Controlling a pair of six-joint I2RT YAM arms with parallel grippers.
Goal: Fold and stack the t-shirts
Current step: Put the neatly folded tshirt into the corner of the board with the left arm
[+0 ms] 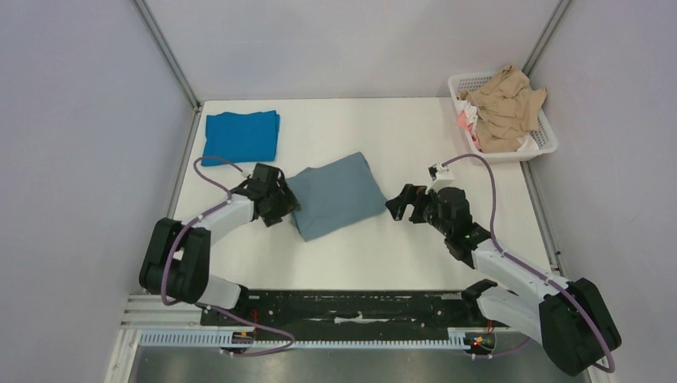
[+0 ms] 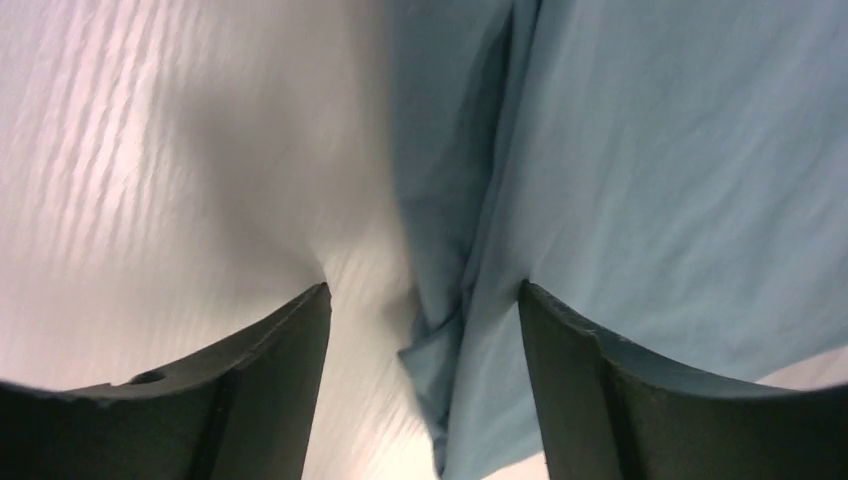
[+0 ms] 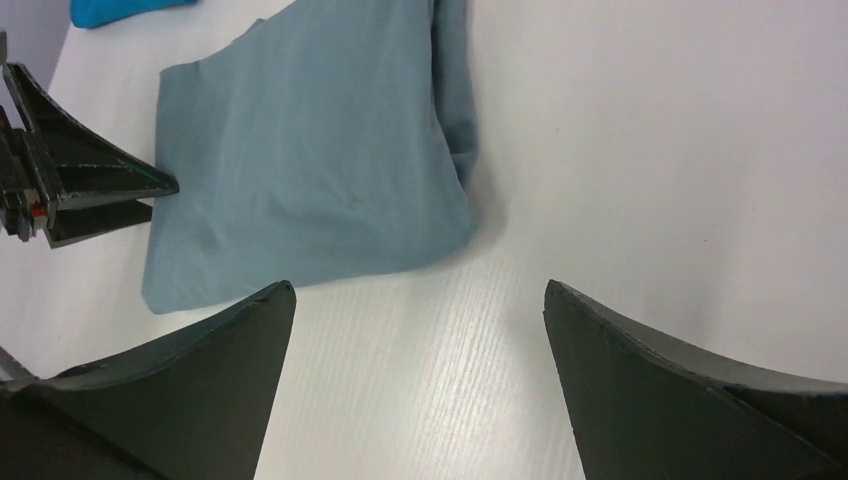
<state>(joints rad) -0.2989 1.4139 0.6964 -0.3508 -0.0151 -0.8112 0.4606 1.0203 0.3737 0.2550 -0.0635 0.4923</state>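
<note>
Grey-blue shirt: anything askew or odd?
Yes. The grey-blue shirt lies folded but rotated against the table edges, unlike the squared cobalt shirt at the far left. Its layers bunch loosely beside the open left gripper. Not yet stacked.

grey-blue t-shirt point(image 2: 650, 180) edge between spread end effector point(image 2: 425, 300) fingers point(image 2: 280, 340), on white table point(image 2: 150, 150)

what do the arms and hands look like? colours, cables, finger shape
Same build: left arm and right arm have white links, black joints and bases. A purple cable loops along each. The left hand and right hand are black; fingers matte, curved wedges.
</note>
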